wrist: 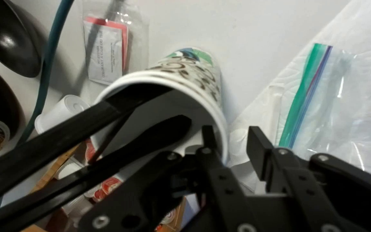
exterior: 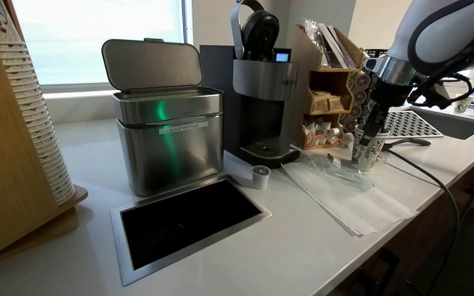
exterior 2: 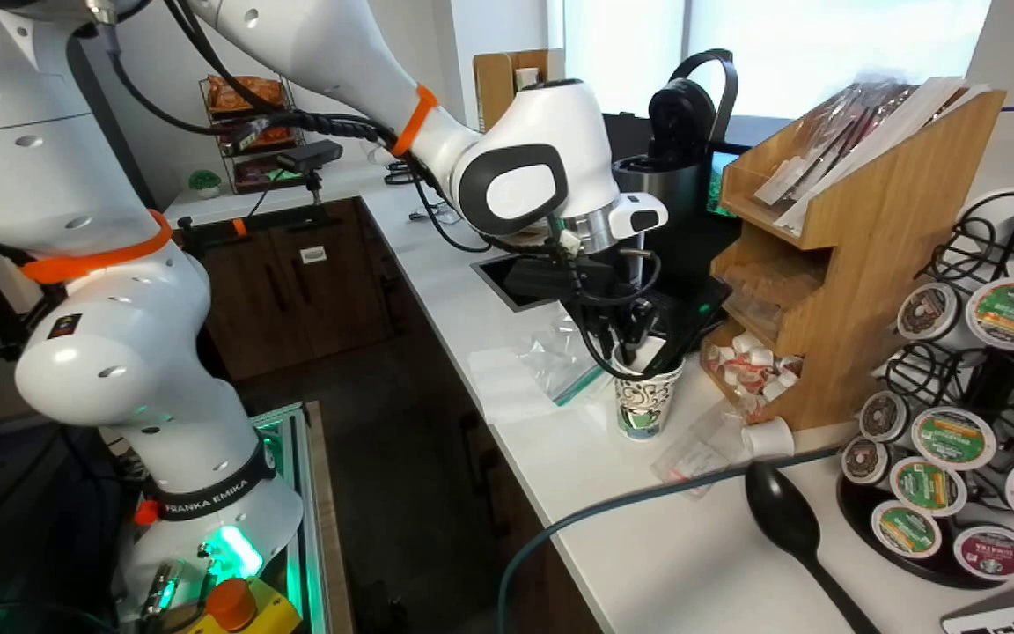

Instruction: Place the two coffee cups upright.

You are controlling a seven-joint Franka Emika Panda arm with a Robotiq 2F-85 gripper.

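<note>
One small pale cup point(exterior: 261, 181) stands upright on the counter in front of the coffee machine, with a dark top. Another small pale cup point(exterior 2: 768, 438) lies on its side by the wooden organizer. It also shows tipped in the wrist view point(wrist: 60, 113) and partly in an exterior view point(exterior: 347, 140). My gripper point(wrist: 231, 137) is open and away from both small cups. It is at a patterned paper cup point(wrist: 188, 71), which stands upright with black utensils point(wrist: 153, 135) in it. One finger is inside the paper cup's rim, the other outside, with a gap between.
The coffee machine point(exterior: 261, 80), steel bin point(exterior: 171, 144) and recessed opening point(exterior: 118, 242) line the counter. A plastic bag point(wrist: 337, 106) lies on paper towel point(exterior: 368, 213). A hose point(exterior 2: 595, 509), black spoon point(exterior 2: 784, 511), organizer point(exterior 2: 903, 255) and pod carousel point(exterior 2: 929, 559) are near.
</note>
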